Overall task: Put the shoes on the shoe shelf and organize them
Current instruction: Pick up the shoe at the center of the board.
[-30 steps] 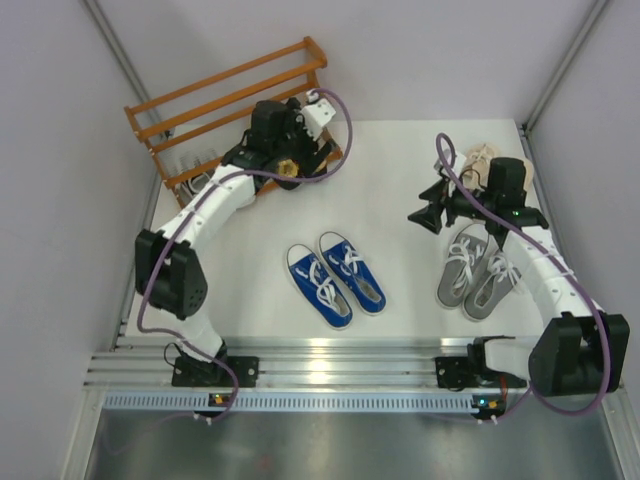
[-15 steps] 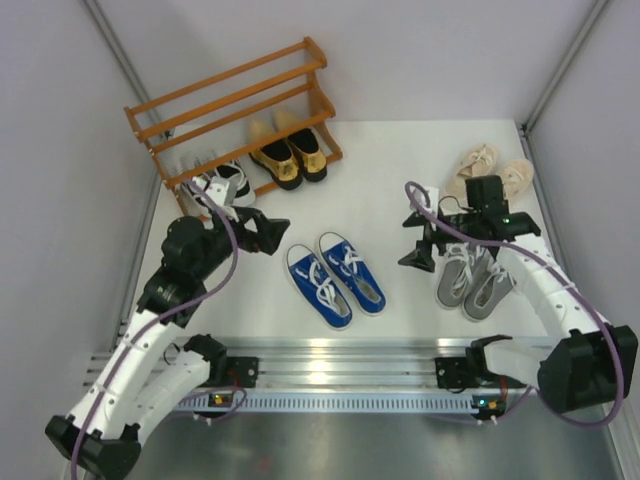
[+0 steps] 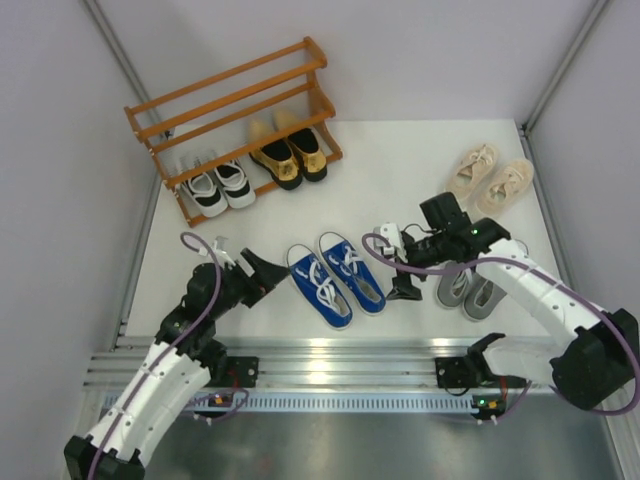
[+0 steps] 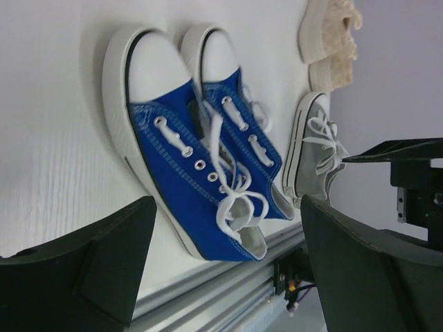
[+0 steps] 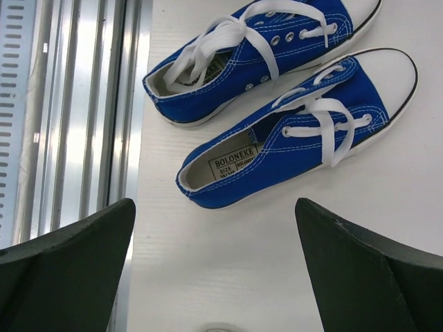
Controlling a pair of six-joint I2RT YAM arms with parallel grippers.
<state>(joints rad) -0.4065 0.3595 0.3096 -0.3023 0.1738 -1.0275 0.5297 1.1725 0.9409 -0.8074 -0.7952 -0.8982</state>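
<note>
Blue sneakers (image 3: 320, 288) flanked by both parted jaws.

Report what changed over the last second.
The left gripper drew back from the shoe shelf to the near side, left of the blue sneakers. It is open, and the gold loafers stand uncovered at the lowest tier. The right gripper, open, swung left from beside the grey sneakers toward the blue pair. These, the beige lace-ups and the black-and-white sneakers stayed put.
</note>
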